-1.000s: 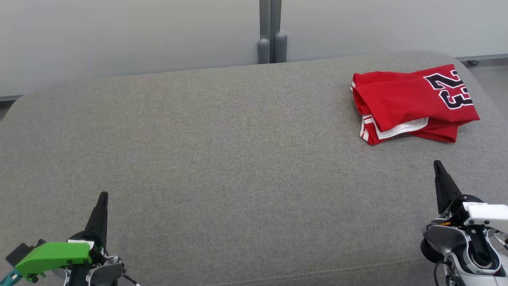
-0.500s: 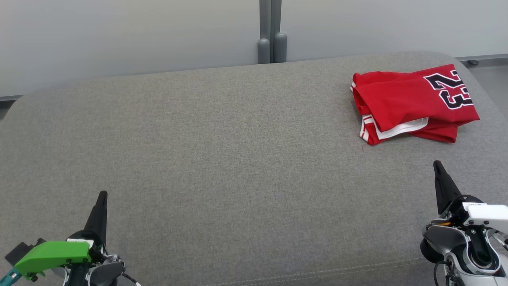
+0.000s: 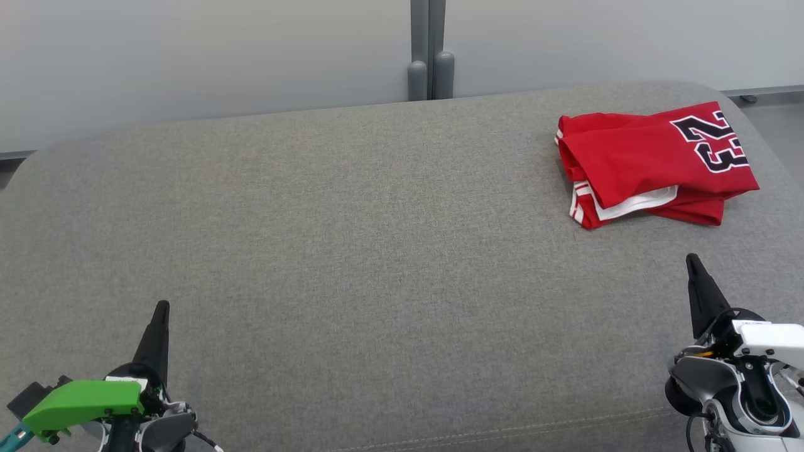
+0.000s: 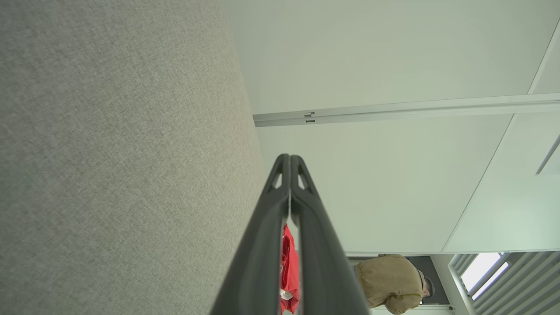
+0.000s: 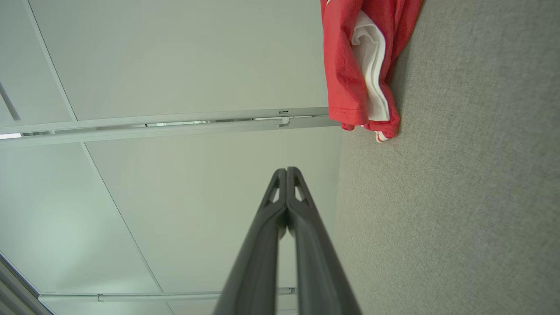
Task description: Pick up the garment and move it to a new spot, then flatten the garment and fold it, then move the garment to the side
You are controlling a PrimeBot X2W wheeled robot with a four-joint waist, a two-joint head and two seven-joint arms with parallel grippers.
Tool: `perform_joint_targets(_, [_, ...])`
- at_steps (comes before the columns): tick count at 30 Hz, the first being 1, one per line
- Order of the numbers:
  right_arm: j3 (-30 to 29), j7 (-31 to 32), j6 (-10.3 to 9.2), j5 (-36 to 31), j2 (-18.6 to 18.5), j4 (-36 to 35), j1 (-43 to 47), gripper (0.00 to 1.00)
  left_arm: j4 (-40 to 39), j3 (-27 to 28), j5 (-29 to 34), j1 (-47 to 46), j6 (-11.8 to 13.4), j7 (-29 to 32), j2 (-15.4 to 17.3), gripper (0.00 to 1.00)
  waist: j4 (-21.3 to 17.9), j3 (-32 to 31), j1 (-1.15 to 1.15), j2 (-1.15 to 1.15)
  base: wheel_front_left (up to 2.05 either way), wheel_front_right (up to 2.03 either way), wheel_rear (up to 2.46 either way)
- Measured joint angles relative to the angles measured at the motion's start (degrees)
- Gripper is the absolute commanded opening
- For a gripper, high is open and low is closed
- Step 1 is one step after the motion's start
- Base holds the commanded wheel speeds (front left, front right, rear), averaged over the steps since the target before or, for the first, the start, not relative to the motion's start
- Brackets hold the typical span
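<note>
At upper right of the frame, the folded red garment [image 3: 653,164] lies on the grey cushion [image 3: 352,251]; the right gripper [image 3: 693,262], fingers pressed together and empty like the left gripper [image 3: 162,309], should open before reaching its near edge.

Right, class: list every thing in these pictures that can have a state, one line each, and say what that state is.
Red jersey with the number 23: folded, lying on the far right of the cushion, untouched.
Left claw: shut, empty, at the near left, apart from the jersey.
Right claw: shut, empty, near side of the jersey, not touching it.
Grey fabric cushion: flat, bearing the jersey.
</note>
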Motion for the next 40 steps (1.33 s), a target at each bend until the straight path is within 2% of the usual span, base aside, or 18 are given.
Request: perform_joint_targets(40, [-0.2,0.2,0.01,0.0,0.1,0.0,0.0,0.00,0.1,0.2,0.0,-0.1,-0.4,0.2,0.0,0.00,0.0,0.0,0.00,0.00,0.00,0.00,0.00])
